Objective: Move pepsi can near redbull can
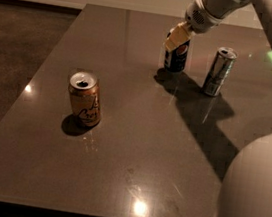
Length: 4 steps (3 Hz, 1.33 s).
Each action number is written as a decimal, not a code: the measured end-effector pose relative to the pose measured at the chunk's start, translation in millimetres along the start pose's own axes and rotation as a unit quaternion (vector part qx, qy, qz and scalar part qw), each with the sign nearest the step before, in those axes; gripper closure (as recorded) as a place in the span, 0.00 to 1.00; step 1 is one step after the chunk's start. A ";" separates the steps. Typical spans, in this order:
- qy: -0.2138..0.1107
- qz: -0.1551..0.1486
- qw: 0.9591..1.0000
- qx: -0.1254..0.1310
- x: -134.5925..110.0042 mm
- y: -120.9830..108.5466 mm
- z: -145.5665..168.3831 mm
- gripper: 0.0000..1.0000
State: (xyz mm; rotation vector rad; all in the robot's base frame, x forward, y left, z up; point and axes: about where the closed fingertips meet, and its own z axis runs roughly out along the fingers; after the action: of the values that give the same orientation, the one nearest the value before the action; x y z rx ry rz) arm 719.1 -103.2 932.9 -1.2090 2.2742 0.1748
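1. The gripper (179, 37) is just left of the redbull can (218, 71), down at the top of the pepsi can (176, 58). It looks closed on the can's upper part, holding it.
2. The pepsi can is upright, near the redbull can on its left, with a small gap and no contact. Can't tell if its base is on the table (145, 147) or just off it.
3. Progress: mostly done, I'd say. The cans are already close. What's left is maybe a little more nudge toward the redbull can, then set down, let go and back off.
4. An orange can (84, 99) stands well apart to the left of the redbull can, nearer the camera, out of the way.
5. Nothing sits between the two cans. The main risk is knocking the slim redbull can over on release.
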 end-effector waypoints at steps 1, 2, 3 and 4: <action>0.007 0.012 1.000 0.001 14.4 -10.2 -2.4 1.00; 0.012 0.025 1.000 -0.002 28.4 -15.9 -0.4 1.00; 0.015 0.042 0.999 0.000 43.4 -22.6 -2.4 1.00; 0.016 0.059 0.998 0.007 57.6 -29.3 -7.7 0.83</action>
State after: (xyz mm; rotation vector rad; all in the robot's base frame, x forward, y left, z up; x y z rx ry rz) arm 713.9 -165.0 913.1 -1.0780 2.3733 0.1853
